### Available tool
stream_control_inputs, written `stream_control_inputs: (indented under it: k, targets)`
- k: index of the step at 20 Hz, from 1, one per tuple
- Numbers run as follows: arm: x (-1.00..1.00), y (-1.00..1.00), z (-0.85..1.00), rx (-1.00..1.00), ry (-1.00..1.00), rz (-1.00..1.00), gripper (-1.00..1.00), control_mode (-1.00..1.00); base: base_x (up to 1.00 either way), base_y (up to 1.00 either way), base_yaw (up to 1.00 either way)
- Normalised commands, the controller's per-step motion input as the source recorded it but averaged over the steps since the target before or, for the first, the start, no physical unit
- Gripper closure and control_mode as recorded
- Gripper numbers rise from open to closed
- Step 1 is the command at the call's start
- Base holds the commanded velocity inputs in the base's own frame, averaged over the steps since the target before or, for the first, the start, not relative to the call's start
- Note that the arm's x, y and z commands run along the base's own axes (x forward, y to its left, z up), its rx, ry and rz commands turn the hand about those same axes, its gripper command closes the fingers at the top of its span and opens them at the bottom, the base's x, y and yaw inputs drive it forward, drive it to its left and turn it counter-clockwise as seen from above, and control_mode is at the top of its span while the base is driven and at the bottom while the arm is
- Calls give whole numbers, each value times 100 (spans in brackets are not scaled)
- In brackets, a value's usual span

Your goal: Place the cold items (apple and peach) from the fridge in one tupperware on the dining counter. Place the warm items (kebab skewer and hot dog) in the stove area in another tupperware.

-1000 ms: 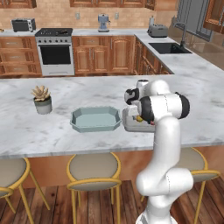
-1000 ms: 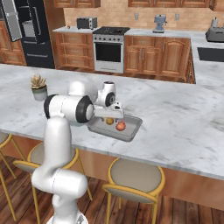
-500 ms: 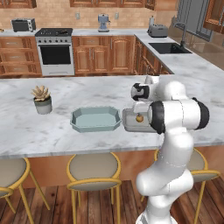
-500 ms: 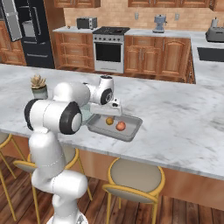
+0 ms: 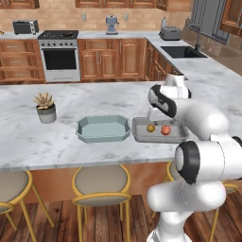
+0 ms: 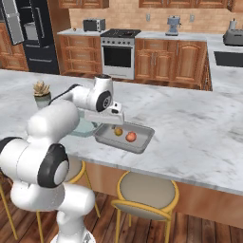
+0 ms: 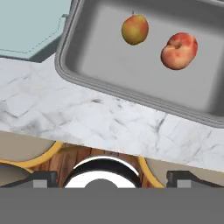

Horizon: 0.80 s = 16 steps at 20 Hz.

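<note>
Gripper [image 7: 112,175] is spread wide and holding nothing, up over the dining counter [image 5: 56,142]. Apple [image 7: 134,29] and peach [image 7: 179,51] sit apart in the grey tupperware [image 5: 142,134], long side roughly along the counter edge, just beside the teal tupperware [image 5: 103,128], maybe touching it.

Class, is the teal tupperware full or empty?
Empty: the teal tupperware shows only its bare floor; the apple and peach lie in the grey tupperware.
</note>
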Motion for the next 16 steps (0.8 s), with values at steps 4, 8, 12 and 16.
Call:
stream_control_inputs:
  k: [4,8,12,16]
  targets:
    - [-99,30,62,0,0,0,-100,-100,0,0,0]
    - [-100,21,55,0,0,-2,-100,-100,0,0,0]
    - [-100,18,46,0,0,-4,-100,-100,0,0,0]
    - [-100,19,27,0,0,-4,-100,-100,0,0,0]
